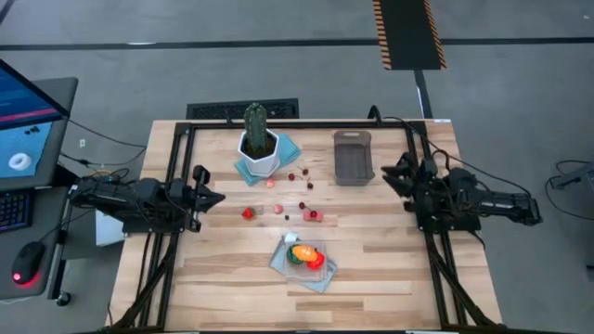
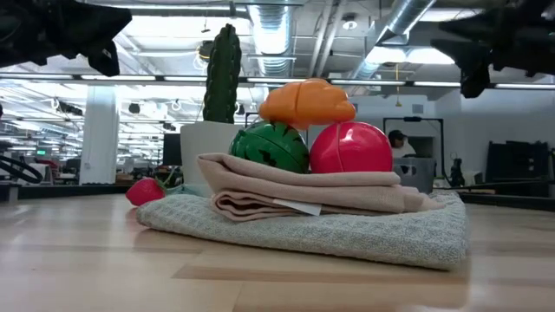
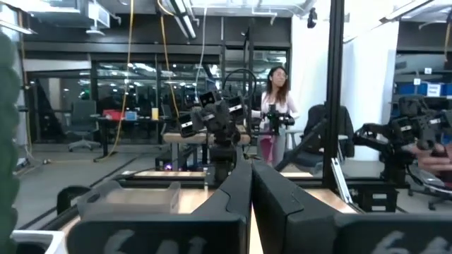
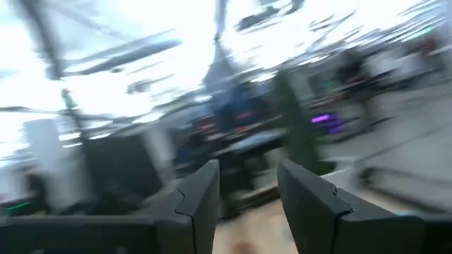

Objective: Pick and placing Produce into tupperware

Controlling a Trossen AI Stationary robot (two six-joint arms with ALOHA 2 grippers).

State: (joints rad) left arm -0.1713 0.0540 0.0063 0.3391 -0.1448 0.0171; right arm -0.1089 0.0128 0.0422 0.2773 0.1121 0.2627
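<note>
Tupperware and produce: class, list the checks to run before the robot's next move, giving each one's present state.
1. Tupperware upright and open on top: ok.
2. Tupperware empty: ok.
3. Three big produce pieces stacked on the folded cloth, free to reach: ok.
4. Right pincer open, holding nothing: ok.
5. Left pincer shut, parked at the left side: ok.
6. Small berries scattered between cactus and cloth, none in the tub: ok.

A translucent grey-brown plastic tub sits near the right gripper. Orange, red and green toy produce rests on a folded cloth (small red berries scattered beyond), beside a potted green cactus.
</note>
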